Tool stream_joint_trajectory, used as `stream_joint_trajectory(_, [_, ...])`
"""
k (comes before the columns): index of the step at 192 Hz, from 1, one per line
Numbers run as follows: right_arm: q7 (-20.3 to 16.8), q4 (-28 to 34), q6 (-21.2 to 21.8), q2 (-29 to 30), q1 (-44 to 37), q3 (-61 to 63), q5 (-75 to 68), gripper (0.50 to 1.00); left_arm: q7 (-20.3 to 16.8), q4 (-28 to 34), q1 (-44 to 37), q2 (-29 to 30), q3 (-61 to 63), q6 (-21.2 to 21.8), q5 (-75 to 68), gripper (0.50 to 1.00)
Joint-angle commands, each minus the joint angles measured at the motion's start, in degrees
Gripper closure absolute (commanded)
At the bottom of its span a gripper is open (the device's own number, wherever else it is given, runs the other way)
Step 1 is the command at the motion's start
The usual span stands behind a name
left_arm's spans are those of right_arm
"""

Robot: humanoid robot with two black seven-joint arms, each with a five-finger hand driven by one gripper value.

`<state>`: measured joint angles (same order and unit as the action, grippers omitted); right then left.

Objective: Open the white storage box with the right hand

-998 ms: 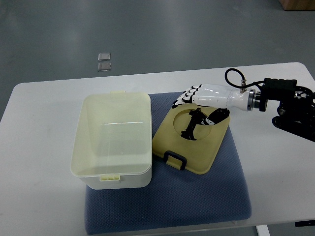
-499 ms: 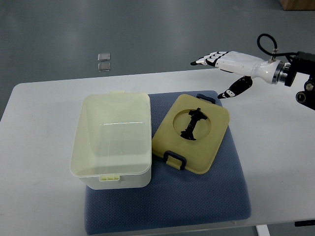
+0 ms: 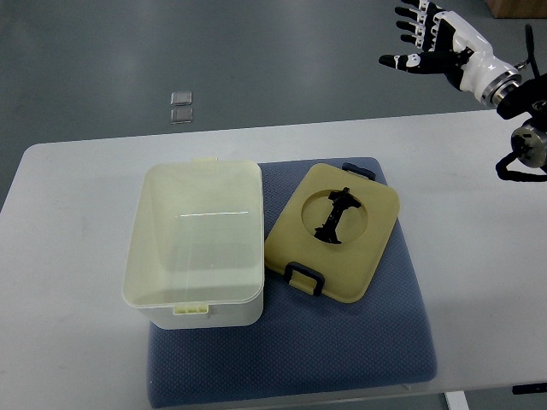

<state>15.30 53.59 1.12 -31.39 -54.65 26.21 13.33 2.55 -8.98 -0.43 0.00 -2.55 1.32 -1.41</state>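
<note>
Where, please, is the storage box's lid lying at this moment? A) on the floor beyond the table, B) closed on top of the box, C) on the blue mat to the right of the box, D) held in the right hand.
C: the lid lies flat on the blue mat beside the open storage box, while the right hand is raised away, empty.

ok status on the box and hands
Right hand open, raised clear past table's far edge. Storage box open, lid lying beside it on blue mat. Nothing obstructing.
</note>
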Motion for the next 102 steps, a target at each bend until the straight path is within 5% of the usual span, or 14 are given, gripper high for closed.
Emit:
stream_joint_trajectory(1, [-3.7, -1.9, 0.0, 1.4, 1.5, 0.3, -5.3, 0.57, 0.0, 0.0, 0.0, 0.0, 0.0, 0.0, 0.0, 0.5])
stream_joint_trajectory(27, [-7.3, -3.1, 0.0, 1.8, 2.3, 0.3, -7.3, 0.568, 0.0, 0.0, 0.0, 0.0, 0.0, 0.0, 0.0, 0.5])
stream_joint_trajectory(102, [-6.8, -3.0, 3.6, 2.4, 4.6, 0.9, -6.9, 0.568, 0.0, -0.1, 0.0, 0.0, 0.0, 0.0, 0.0, 0.5])
